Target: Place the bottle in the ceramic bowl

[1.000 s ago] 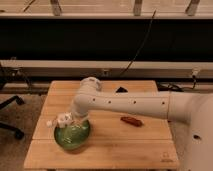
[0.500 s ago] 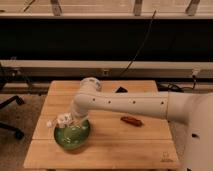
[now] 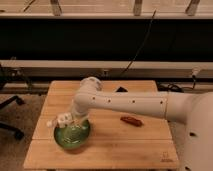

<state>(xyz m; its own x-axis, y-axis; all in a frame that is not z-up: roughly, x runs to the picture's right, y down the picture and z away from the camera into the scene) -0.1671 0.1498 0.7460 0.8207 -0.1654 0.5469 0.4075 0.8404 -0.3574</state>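
Note:
The green ceramic bowl (image 3: pixel 73 135) sits on the wooden table (image 3: pixel 145 145) near its front left. My white arm reaches down from the right, and my gripper (image 3: pixel 69 120) is just above the bowl's back left rim. It is partly open at the small whitish bottle (image 3: pixel 58 121), which lies roughly level and sticks out to the left over the rim. The bottle's lower side seems close to the rim; I cannot tell whether it touches.
A small reddish-brown oblong item (image 3: pixel 131 120) lies on the table right of the bowl. A small dark object (image 3: pixel 121 90) sits at the table's back edge. An office chair base (image 3: pixel 10 117) stands on the floor to the left. A dark wall with a cable runs behind.
The gripper with the bottle has stayed over the bowl's back left rim, shifting only slightly to the left and down.

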